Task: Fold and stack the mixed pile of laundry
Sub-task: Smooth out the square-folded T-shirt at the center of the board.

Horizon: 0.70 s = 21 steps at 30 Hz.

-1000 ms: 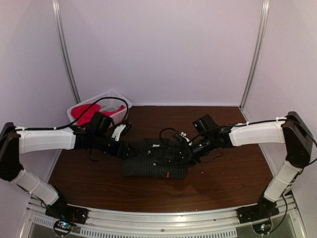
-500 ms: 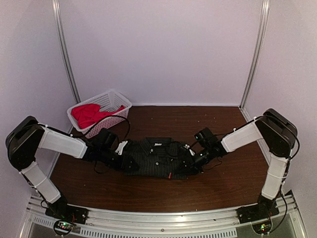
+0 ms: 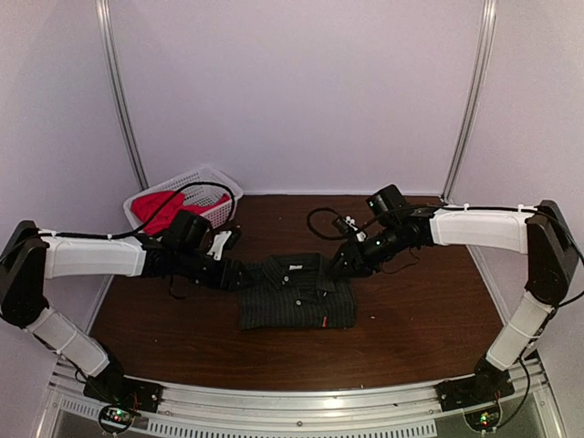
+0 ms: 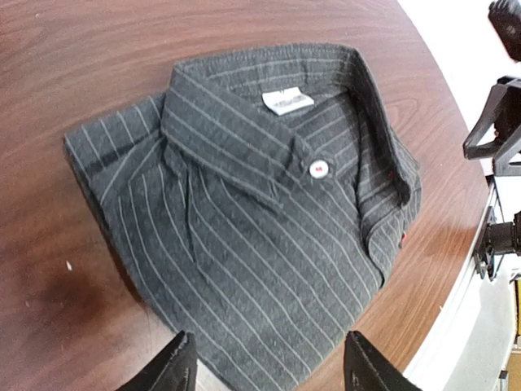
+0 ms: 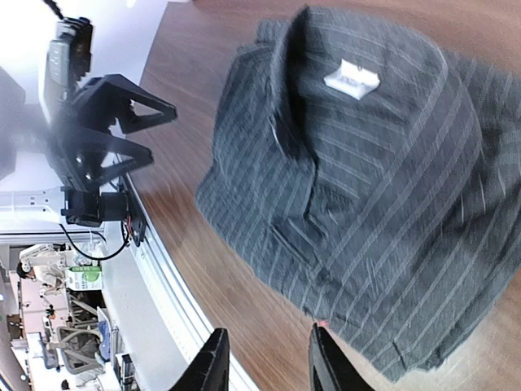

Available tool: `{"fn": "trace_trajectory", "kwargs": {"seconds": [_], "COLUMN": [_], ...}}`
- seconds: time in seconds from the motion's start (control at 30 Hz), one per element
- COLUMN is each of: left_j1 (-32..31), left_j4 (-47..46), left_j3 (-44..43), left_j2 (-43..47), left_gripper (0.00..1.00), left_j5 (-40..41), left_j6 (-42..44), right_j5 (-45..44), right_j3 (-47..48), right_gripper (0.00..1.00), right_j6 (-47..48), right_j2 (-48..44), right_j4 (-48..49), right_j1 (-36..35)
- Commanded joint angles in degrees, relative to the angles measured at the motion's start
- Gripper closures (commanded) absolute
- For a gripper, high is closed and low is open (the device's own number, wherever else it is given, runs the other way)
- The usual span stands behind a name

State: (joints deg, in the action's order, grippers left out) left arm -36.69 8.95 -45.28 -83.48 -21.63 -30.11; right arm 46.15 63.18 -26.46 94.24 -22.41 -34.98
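The dark charcoal pinstriped shirt (image 3: 297,294) lies folded flat at the table's middle, collar toward the back. It fills the left wrist view (image 4: 244,212) and the right wrist view (image 5: 366,179). My left gripper (image 3: 239,276) is open and empty, just above the shirt's left edge. My right gripper (image 3: 342,263) is open and empty, above the shirt's back right corner. The red-pink T-shirt (image 3: 164,208) lies crumpled in the white basket (image 3: 217,181) at the back left.
The brown wooden table (image 3: 411,319) has white walls on three sides. A metal rail (image 3: 292,401) with the arm bases runs along the near edge. The basket sits in the back left corner, close behind my left arm.
Both grippers have lifted off the shirt's side edges and drawn back toward the rear. The shirt now lies slightly further to the right, about as wide as before.
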Motion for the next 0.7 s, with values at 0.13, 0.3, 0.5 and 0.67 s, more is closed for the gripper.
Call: {"fn": "trace_trajectory", "kwargs": {"seconds": [0.13,0.3,0.5,0.67], "left_j1": [0.4,0.39,0.39,0.39], "left_j4": [-0.63,-1.72,-2.45,-2.72], "left_j3": [-5.59,-6.5,-7.04,-8.51], "left_j2": [-5.55,-7.61,-9.95,-11.11], "left_gripper": [0.37,0.37,0.37,0.37], "left_j5": [2.88,3.14,3.13,2.87], "left_j6": [0.23,-0.21,-0.3,-0.32], "right_j5": [-1.03,0.37,1.92,3.54], "right_j3": [1.79,1.14,4.25,11.32], "right_gripper": [0.55,0.49,0.54,0.58], "right_j6": [1.15,-2.15,-6.04,-9.32], "right_j2": [4.42,8.26,14.41,17.48], "right_j4": [-8.48,-5.57,3.22,8.05], "right_j1": [-0.68,-2.39,-2.5,-2.28]}}
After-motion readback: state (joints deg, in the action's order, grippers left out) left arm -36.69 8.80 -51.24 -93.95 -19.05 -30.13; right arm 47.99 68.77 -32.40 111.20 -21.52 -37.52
